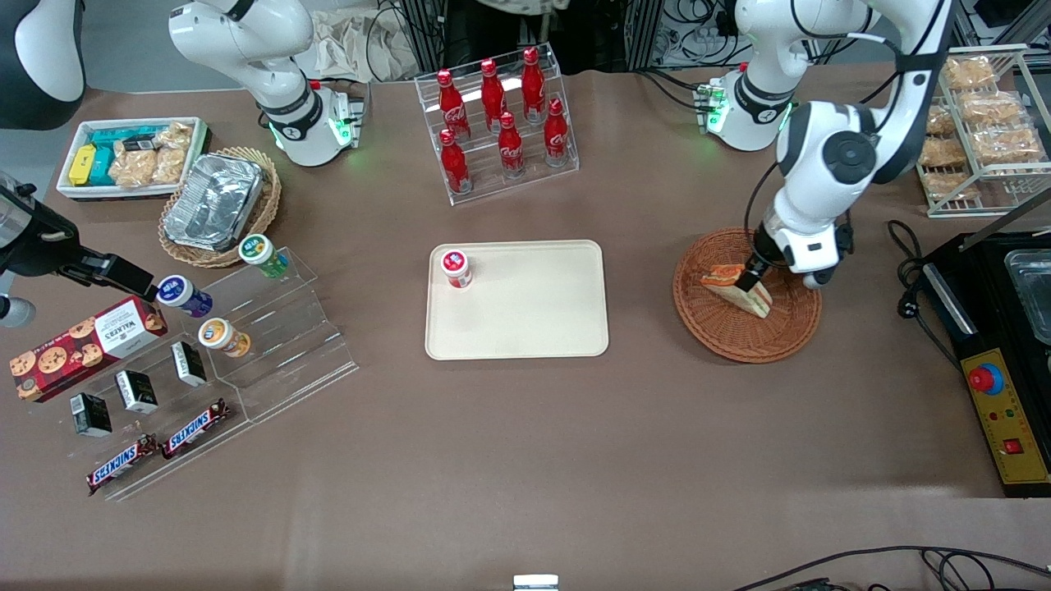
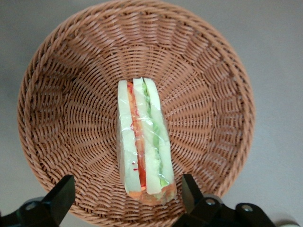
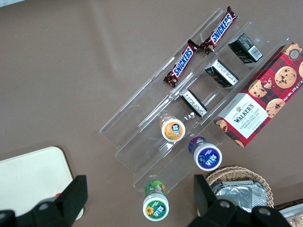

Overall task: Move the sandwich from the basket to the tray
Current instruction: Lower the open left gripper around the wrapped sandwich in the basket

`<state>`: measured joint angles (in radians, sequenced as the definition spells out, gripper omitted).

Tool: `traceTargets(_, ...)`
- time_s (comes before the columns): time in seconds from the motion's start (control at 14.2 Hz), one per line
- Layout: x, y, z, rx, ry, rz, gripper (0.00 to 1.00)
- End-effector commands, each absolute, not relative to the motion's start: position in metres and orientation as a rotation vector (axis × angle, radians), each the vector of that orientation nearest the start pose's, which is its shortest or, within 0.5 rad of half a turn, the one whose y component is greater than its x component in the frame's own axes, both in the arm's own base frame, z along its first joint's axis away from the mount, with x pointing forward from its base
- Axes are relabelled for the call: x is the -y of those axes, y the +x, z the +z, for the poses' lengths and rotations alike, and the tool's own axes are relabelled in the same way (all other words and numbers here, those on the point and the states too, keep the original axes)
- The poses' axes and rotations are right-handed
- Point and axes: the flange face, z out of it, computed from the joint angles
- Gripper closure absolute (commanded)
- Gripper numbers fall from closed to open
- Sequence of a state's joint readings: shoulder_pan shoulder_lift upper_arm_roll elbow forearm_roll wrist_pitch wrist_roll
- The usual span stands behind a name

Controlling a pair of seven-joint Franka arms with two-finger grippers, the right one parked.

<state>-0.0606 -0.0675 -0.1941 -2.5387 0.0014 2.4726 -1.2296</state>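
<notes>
The sandwich (image 1: 736,289) is a wrapped wedge with pale bread and orange-red and green layers, lying in the round reddish-brown wicker basket (image 1: 722,332) toward the working arm's end of the table. In the left wrist view the sandwich (image 2: 143,146) lies across the basket's (image 2: 71,109) middle. My gripper (image 1: 749,285) is above the basket, open, with one finger (image 2: 60,196) on each side of the sandwich's wide end and a gap to each. The beige tray (image 1: 525,312) lies at the table's middle, holding a small red-capped cup (image 1: 456,268) in one corner.
A clear rack of red bottles (image 1: 499,115) stands farther from the front camera than the tray. A black control box (image 1: 998,410) and a wire rack of packets (image 1: 981,123) sit by the working arm's table end. A clear stand with snacks (image 1: 205,361) lies toward the parked arm's end.
</notes>
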Motion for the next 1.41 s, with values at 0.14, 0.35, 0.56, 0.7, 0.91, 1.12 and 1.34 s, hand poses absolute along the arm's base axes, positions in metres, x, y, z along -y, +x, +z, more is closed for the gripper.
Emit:
traceTargets(0.14, 0.120, 0.440, 0.275, 1.504, -2.715, -0.092, 0.00)
traceTargets(0.35, 0.120, 0.440, 0.267, 1.506, -2.712, -0.081, 0.00)
traceTargets(0.56, 0.121, 0.433, 0.253, 1.455, -2.721, -0.083, 0.01)
traceTargets(0.7, 0.121, 0.434, 0.254, 1.465, -2.718, -0.091, 0.16)
traceTargets(0.91, 0.123, 0.434, 0.251, 1.505, -2.693, -0.083, 0.44)
traceTargets(1.12, 0.125, 0.446, 0.264, 1.538, -2.690, -0.114, 0.97)
traceTargets(1.34, 0.128, 0.474, 0.300, 1.537, -2.619, -0.072, 1.00)
